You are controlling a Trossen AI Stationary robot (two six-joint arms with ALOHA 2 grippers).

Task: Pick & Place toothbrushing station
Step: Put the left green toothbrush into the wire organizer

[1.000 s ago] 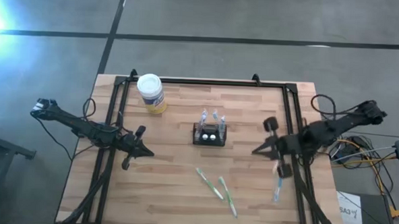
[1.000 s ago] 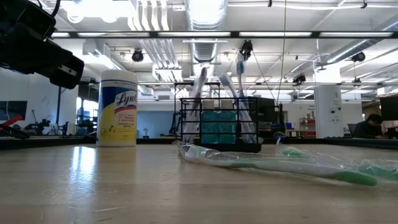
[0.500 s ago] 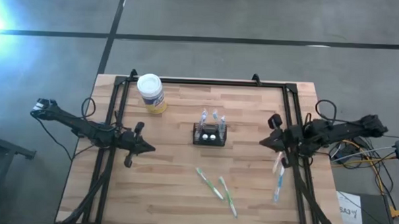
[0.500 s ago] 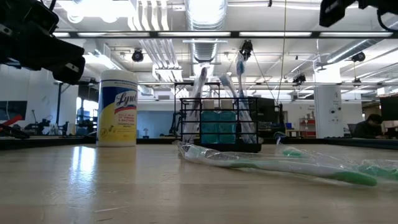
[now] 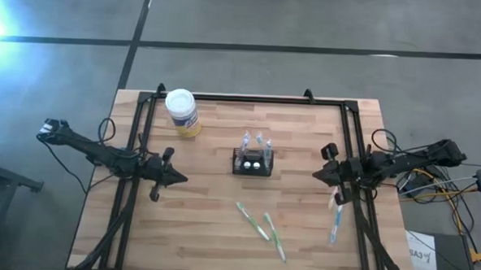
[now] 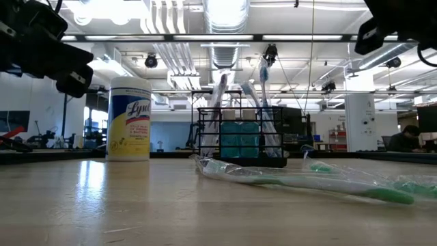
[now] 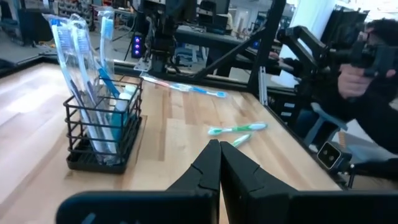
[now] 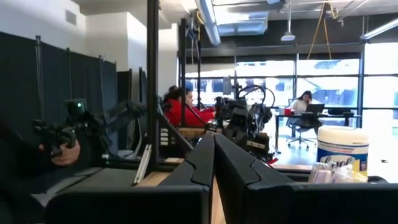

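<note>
Roughly at the centre of the high view, the toothbrushing station (image 5: 251, 162) stands upright on the wooden bench (image 5: 212, 223), a black wire holder with several toothbrushes poking up out of it. Neither arm touches it. The left gripper (image 5: 177, 179) hovers at centre-left of the frame, well apart from the station, its jaws pressed together and empty. The right gripper (image 5: 318, 177) sits at centre-right, near the bench's right rail, jaws likewise shut on nothing. A white-lidded wipes canister (image 5: 181, 111) stands toward the upper left of the bench. Two green toothbrushes (image 5: 262, 228) lie loose in the lower middle, apparently in clear wrappers, and a blue toothbrush (image 5: 333, 223) lies at lower right, beside the right rail. Beyond the bench, a person (image 7: 373, 74) shows in the left wrist view.
</note>
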